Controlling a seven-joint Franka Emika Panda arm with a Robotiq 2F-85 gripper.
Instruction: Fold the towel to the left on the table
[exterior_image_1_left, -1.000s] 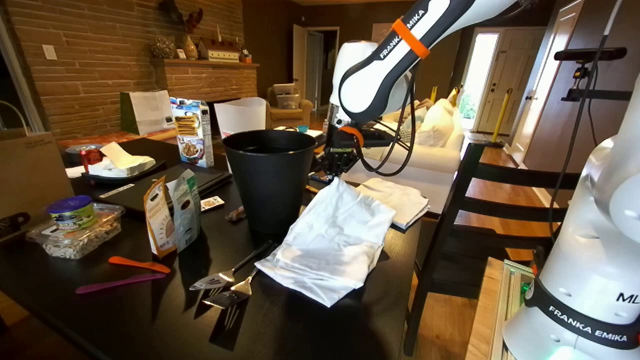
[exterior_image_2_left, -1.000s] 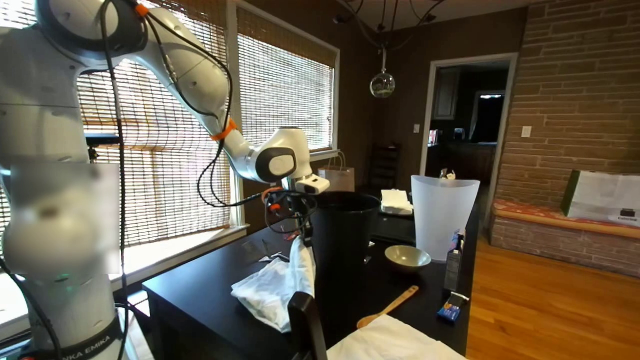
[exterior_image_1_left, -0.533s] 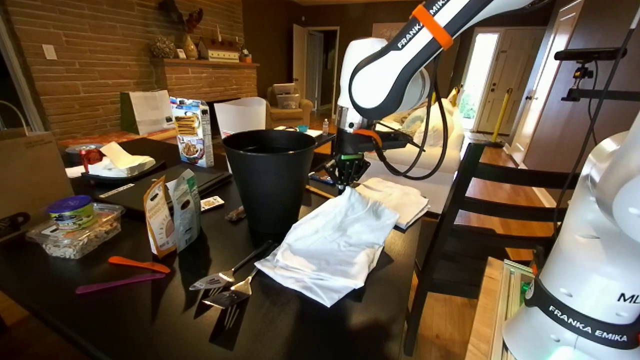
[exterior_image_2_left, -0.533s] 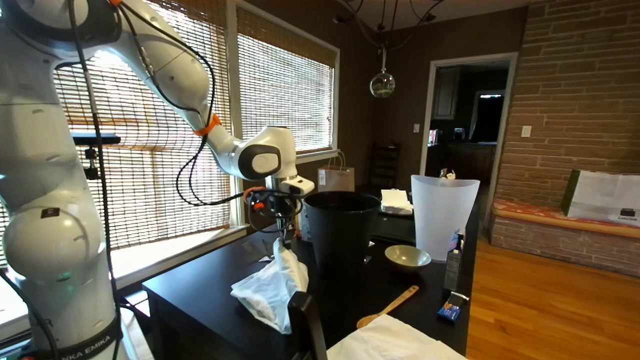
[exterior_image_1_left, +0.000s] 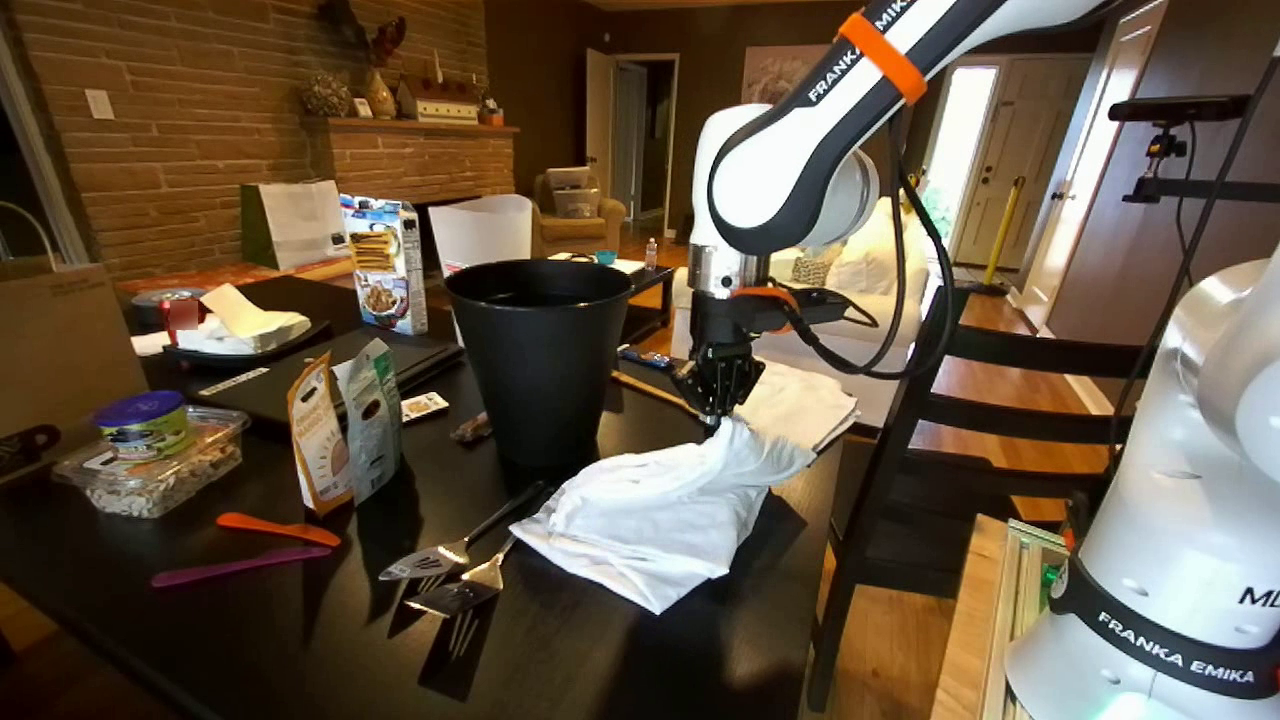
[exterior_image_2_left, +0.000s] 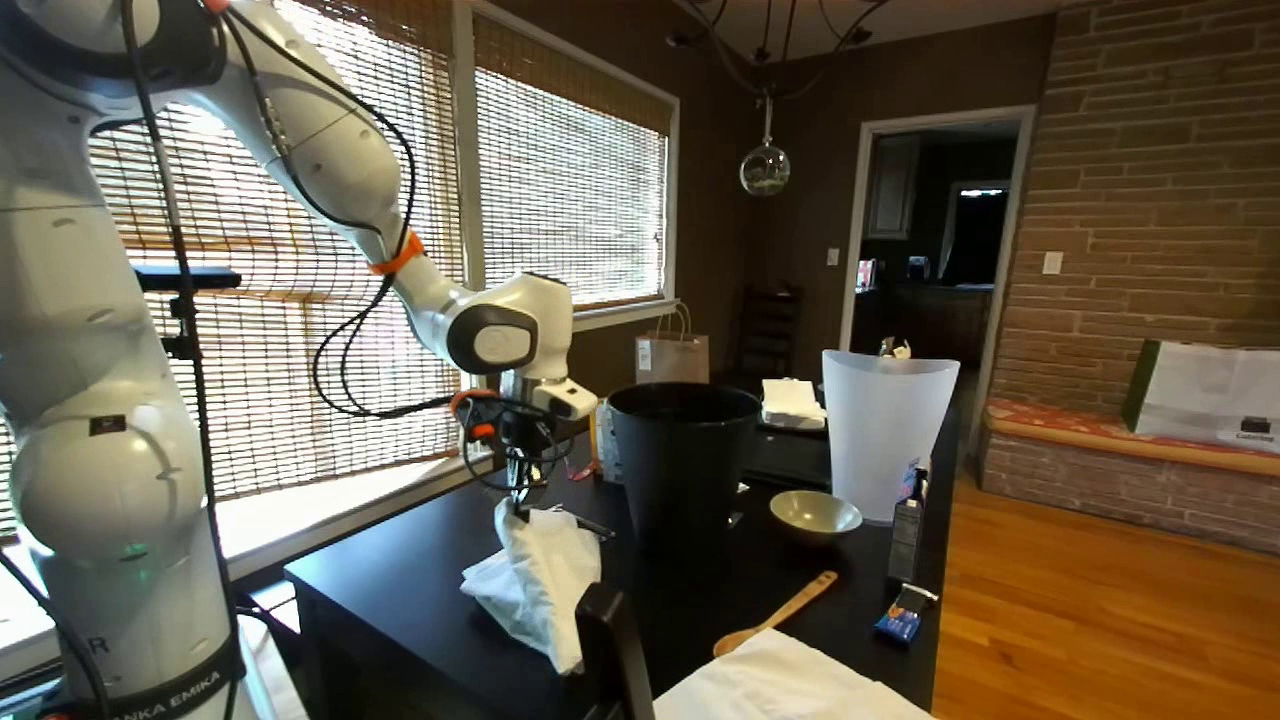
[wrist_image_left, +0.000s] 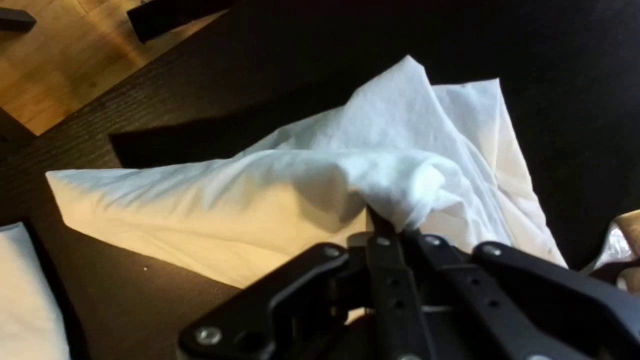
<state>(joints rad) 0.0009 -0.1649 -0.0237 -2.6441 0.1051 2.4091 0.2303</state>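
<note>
One long dark table (exterior_image_1_left: 330, 650), glossy top; black bin (exterior_image_1_left: 535, 375) upright on it. White towel (exterior_image_1_left: 650, 530) on same top near bin, wrinkled and layered, one edge standing off surface. Looks light, limp, soft; should take rough handling, but may slide on smooth top, and under-layers may drag or bunch. Gripper (wrist_image_left: 397, 231): jaws clenched on bunched upper edge of towel, between its corners. Probably good place for hold, though thin pinch could slip and unheld corners likely droop.
</note>
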